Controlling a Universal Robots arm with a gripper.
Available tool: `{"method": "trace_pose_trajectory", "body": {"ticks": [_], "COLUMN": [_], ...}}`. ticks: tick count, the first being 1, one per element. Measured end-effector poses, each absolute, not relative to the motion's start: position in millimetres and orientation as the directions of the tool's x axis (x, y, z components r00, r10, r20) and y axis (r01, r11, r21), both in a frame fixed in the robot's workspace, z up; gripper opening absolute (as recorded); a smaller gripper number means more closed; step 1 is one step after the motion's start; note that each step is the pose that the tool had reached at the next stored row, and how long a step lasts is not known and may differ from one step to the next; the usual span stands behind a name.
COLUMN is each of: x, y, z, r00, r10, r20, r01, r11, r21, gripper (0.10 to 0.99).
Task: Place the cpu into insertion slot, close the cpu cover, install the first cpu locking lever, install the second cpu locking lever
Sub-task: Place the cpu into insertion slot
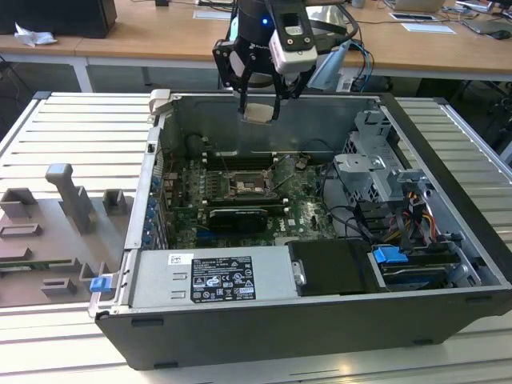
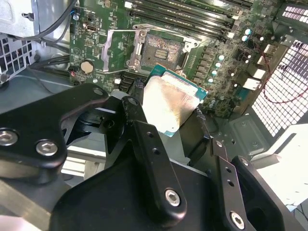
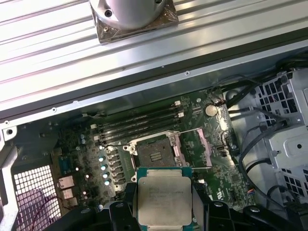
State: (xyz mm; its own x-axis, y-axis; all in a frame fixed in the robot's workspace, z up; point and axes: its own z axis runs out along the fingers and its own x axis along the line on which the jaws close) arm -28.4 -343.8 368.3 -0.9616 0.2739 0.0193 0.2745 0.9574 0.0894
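The gripper [image 1: 258, 110] hangs high over an open computer case [image 1: 264, 344]. Its 2 black fingers [image 2: 144, 139] are squeezed onto the cpu [image 3: 163, 199] - 1 finger on each side. The cpu is a flat square chip with a pale, shiny top and a thin green edge. It is up in the air and touches nothing but the fingers. In the second wrist view it looks a bit tilted.

Down inside the case lies the green board [image 2: 96, 43]. The insertion slot [image 3: 154, 154] is set in the board, and it is open and dark with no chip in it. The cpu is well above the slot. The cpu cover [image 3: 196, 153] - a thin metal frame with a big window - is flipped back, just beside the slot. The long, thin memory slots [image 3: 139, 122] run along the slot's other side.

In the exterior view a silver box [image 1: 160, 280] sits at the near side of the case. The case rests on a ribbed metal table [image 1: 64, 128].
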Motion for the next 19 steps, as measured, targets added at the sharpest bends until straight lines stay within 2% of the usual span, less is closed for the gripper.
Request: {"method": "trace_pose_trajectory", "body": {"ticks": [14,19], "x": [-30.2,-30.2], "y": [-343.8,-343.8], "z": [368.0,367.3], "r00": [-0.950,-0.925], "r10": [0.311,0.380], "r20": [0.019,0.019], "r01": [0.311,0.380], "r11": [0.946,0.921], "r21": [0.089,0.089], "gripper": [0.541,0.541]}}
